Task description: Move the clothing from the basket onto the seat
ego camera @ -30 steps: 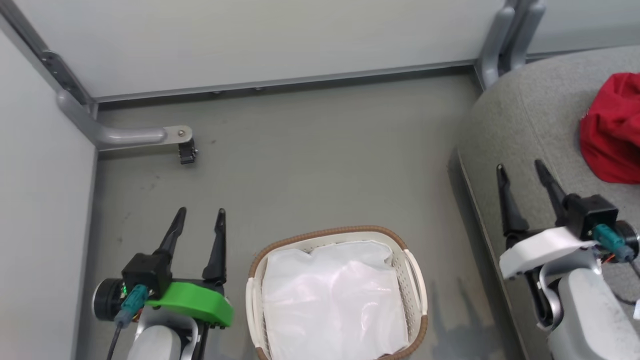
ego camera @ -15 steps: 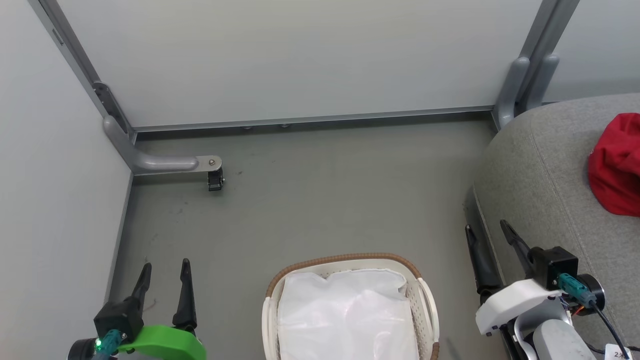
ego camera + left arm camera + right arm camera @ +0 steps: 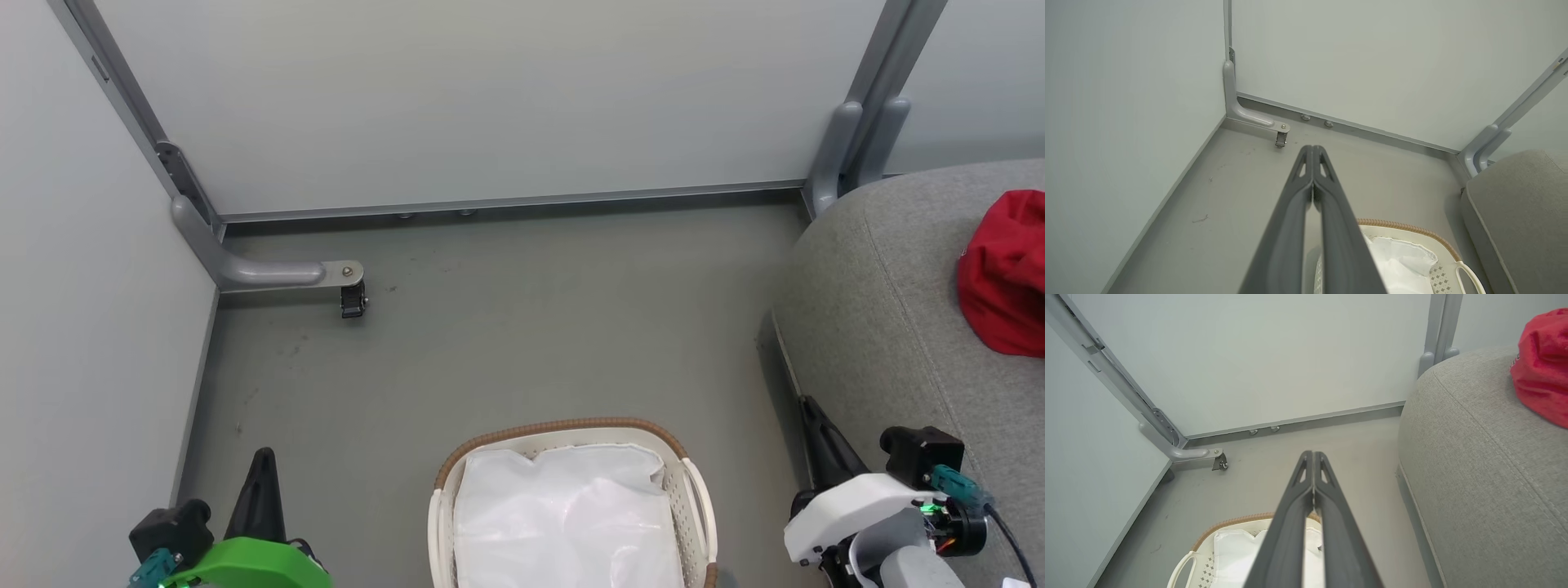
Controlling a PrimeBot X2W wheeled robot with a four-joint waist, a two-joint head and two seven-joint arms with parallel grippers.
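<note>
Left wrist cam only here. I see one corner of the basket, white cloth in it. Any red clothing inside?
Observer: Head view: the basket holds just its white liner where visible; its near end is cut off.
Operator: Where is it then?
Observer: The red clothing lies on the grey seat, at the head view's right edge.
Operator: Right arm?
Observer: The right pincer is shut, empty, beside the seat's edge.
</note>
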